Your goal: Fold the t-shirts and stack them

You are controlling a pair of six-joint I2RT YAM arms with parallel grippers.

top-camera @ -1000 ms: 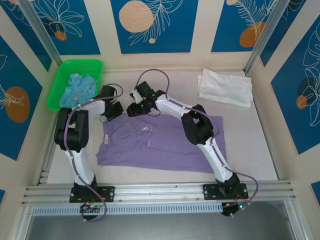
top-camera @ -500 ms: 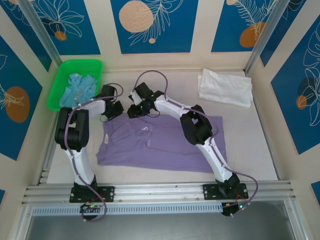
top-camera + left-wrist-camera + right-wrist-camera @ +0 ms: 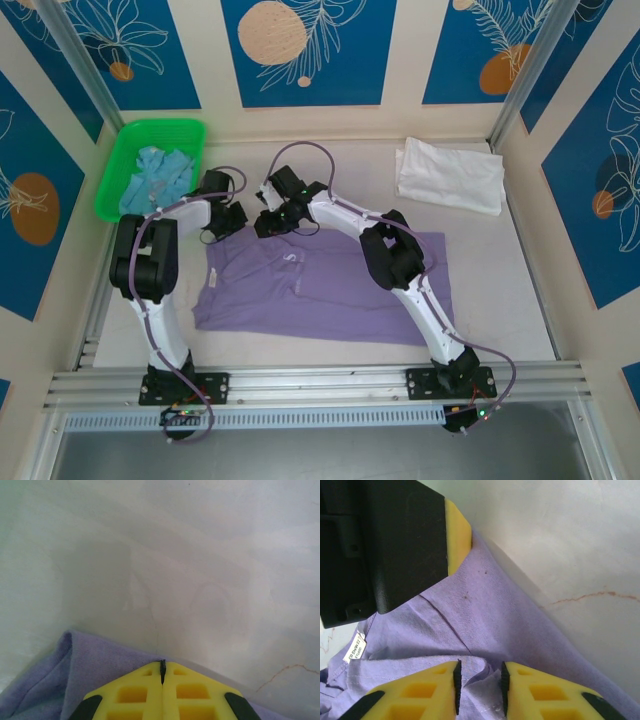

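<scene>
While left pincer (image 3: 161, 672) pinches purple shirt (image 3: 320, 290) edge, right pincer (image 3: 479, 690) straddles fold.

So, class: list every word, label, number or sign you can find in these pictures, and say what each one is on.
Small white neck tag inside the purple t-shirt: printed text, small and only partly readable.
White chest lettering on the purple t-shirt, top view: too small to read.
Nothing else carries readable text.
</scene>
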